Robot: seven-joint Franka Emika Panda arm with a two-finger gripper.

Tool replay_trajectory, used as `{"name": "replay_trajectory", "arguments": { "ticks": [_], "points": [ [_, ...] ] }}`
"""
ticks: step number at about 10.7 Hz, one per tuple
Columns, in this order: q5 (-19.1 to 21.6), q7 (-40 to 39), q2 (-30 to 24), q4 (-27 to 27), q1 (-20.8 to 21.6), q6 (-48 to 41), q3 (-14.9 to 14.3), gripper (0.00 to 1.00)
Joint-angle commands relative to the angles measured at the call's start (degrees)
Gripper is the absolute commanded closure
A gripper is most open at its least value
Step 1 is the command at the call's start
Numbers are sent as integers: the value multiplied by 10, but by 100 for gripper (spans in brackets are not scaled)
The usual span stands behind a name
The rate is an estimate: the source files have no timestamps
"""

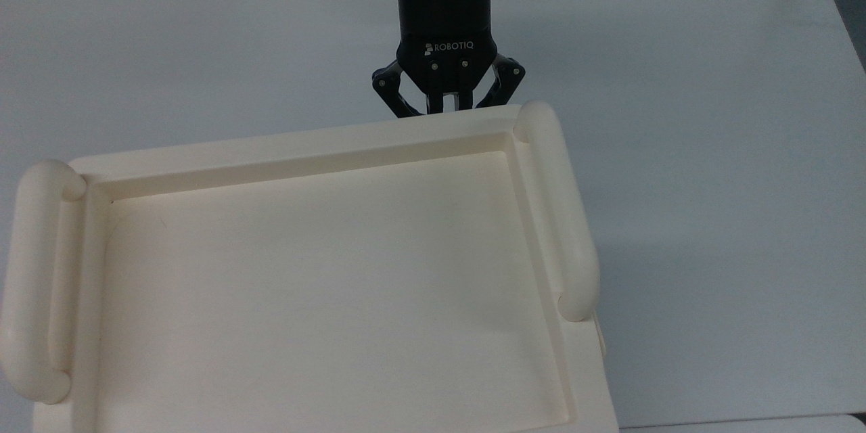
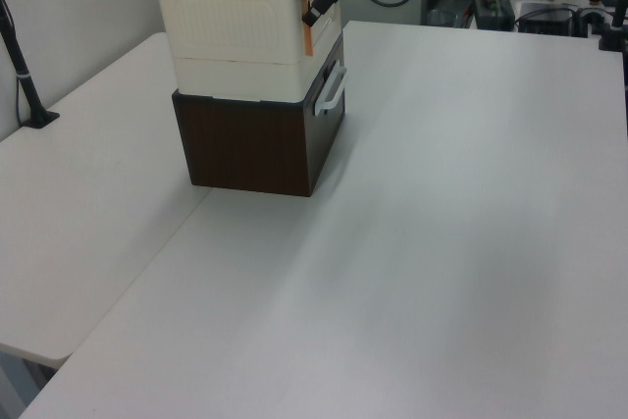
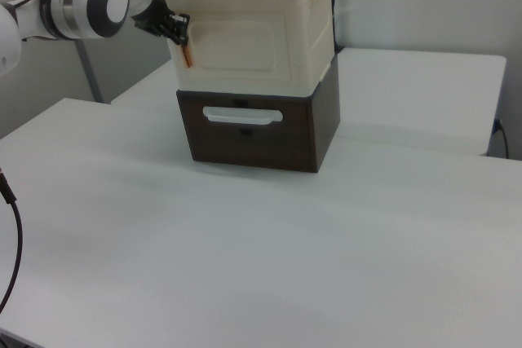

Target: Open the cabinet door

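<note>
one cabinet (image 3: 253,34), two bar handles (image 1: 558,210), one brown drawer unit (image 3: 257,132)

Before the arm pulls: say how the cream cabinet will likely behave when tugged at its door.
The cabinet merely rests on a dark drawer box, so it may slide. It looks like hollow plastic, probably light. The gripper pulls high at one corner, so it might twist.

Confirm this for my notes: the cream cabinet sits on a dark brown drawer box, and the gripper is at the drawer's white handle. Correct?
Not quite. The cream cabinet does sit on the dark brown drawer box, but the gripper is higher up, at the orange-brown tab on the cabinet's front corner, not at the drawer's white handle. The right view shows it.
</note>
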Motion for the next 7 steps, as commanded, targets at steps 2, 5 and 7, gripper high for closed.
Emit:
{"name": "replay_trajectory", "arguments": {
  "ticks": [2,5,7],
  "points": [
    [10,4,-12,4,-1,-60,-1,94],
    [8,2,-48,4,-1,-186,-3,75],
    [8,2,-66,3,-5,-243,-7,42]
  ]
}}
